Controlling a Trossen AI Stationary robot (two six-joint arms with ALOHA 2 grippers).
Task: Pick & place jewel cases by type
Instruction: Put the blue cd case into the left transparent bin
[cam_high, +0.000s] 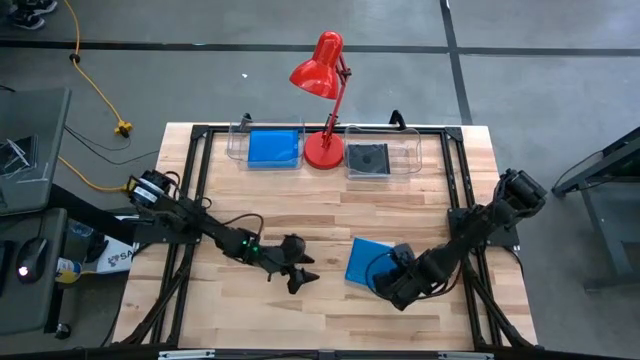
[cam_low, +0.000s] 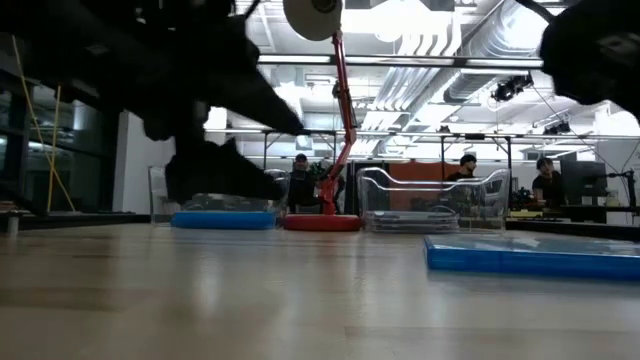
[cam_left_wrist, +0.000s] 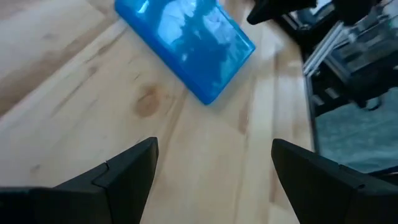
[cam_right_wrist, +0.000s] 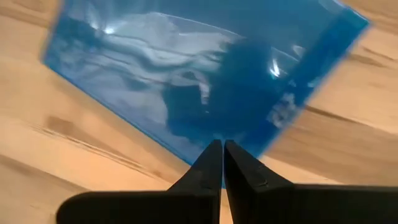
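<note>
A glossy blue jewel case (cam_high: 368, 262) lies flat on the table in the right half, also visible in the low view (cam_low: 530, 255). My right gripper (cam_right_wrist: 222, 146) is shut, its tips over the case's (cam_right_wrist: 186, 81) edge on the near-right side. My left gripper (cam_left_wrist: 214, 149) is open above bare wood left of the case (cam_left_wrist: 186, 43), and shows in the high view (cam_high: 295, 272). At the far edge, blue cases (cam_high: 273, 147) lie in one clear tray and a dark case (cam_high: 367, 158) in another. My right gripper has its shut fingertips (cam_right_wrist: 214, 155) at the blue case's edge (cam_right_wrist: 205, 140), the arm reaching in from the middle of the table's right side. Whether they touch the case I cannot tell. The case lies flat on the wood.
A red desk lamp (cam_high: 325, 150) stands between the two clear trays (cam_high: 240, 150) (cam_high: 410, 155) at the far edge. Black frame rails run along the table's sides (cam_high: 455, 200). Bare wood (cam_high: 300, 220) lies between the trays and the grippers. People sit in the room beyond (cam_low: 468, 170).
</note>
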